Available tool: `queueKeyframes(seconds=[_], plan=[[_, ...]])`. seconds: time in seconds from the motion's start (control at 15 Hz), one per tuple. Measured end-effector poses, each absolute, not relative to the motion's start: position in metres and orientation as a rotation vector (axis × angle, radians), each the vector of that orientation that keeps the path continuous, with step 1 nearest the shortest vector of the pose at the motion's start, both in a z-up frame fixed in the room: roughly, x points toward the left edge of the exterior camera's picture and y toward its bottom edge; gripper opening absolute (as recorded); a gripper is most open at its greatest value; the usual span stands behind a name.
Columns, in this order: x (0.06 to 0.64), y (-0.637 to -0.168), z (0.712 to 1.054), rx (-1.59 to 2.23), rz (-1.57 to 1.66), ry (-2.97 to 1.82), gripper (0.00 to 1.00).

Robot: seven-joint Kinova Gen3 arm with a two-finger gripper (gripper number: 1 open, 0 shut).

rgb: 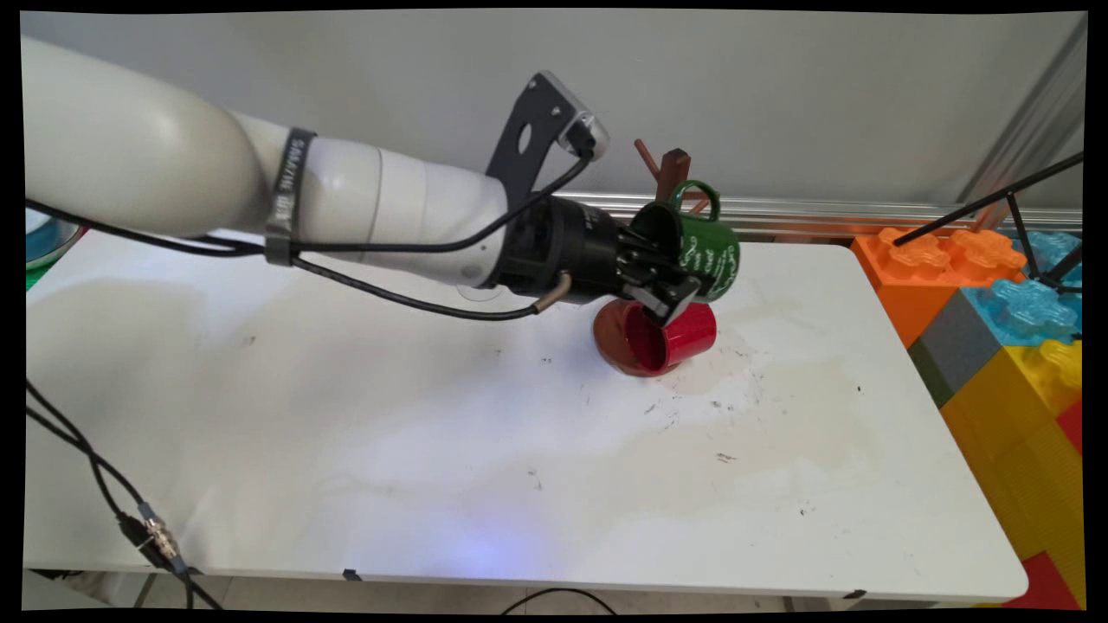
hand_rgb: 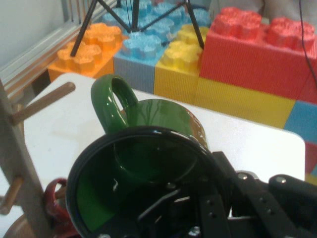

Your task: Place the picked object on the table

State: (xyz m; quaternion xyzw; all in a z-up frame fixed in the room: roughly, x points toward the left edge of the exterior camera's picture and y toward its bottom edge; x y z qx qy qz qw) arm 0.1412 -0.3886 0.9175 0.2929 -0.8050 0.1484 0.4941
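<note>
Green mug [rgb: 697,251]: clamped by its rim in my jaws [rgb: 662,290], on its side above the desk [rgb: 433,433].
Red mug [rgb: 675,337]: below, partly hidden.
Wooden rack [rgb: 673,169]: mostly hidden behind.

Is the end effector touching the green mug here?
Touching. Main view shows the end effector clamped on the rim of the green mug, which hangs tipped above the table; hand view shows its linkage at the rim.

Green mug [hand_rgb: 148,144] on gripper [hand_rgb: 218,208]
</note>
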Motion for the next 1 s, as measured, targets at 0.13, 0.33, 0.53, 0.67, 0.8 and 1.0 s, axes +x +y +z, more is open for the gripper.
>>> queueKeyframes(seconds=[0.13,0.33,0.53,0.67,0.8,1.0], plan=[[0.149,-0.388,0.926,0.696,0.368,-2.005,0.0],[0.163,-0.388,0.938,0.676,0.382,-2.106,0.0],[0.182,-0.39,0.944,0.658,0.408,-2.228,0.0],[0.196,-0.393,0.944,0.642,0.433,-2.323,0.0],[0.206,-0.397,0.942,0.625,0.454,-2.393,0.0],[0.227,-0.405,0.936,0.594,0.499,-2.531,0.0]])
